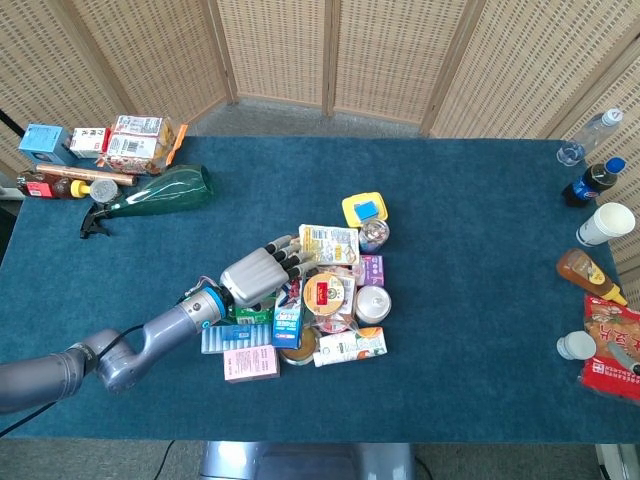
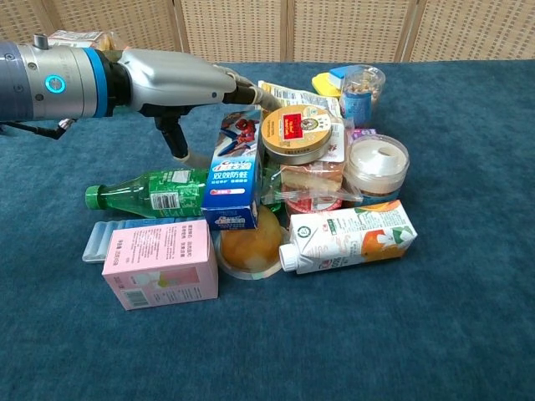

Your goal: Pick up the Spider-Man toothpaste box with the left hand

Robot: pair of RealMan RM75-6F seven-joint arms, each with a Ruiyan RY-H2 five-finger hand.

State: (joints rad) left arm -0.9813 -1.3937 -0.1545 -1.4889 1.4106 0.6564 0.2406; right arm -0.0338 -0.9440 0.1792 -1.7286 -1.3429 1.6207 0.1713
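The Spider-Man toothpaste box (image 2: 236,170) is found in the cluster of goods near the middle of the table (image 1: 480,330), at the cluster's left side, with its long axis running from the near edge toward the far edge — the Spider-Man picture at the far end, the blue printed end toward the near edge. It lies on top of the green bottle (image 2: 150,191), which runs crosswise under it, with the round tin (image 2: 294,134) touching or just beside it on its right. The left hand (image 1: 258,273) is held above the far end of the box, reached in from the left edge side, its fingers (image 2: 242,87) stretched out over the box top and the thumb hung down on the left flank, just above the bottle; nothing is held, and the span is fairly wide. Whether the thumb tip already touches the box cannot be told from the chest view — it is probably just clear. The box thus lies directly under and slightly nearward of the fingers, so a grasp across the short width is favoured. The right hand is seen in neither view.
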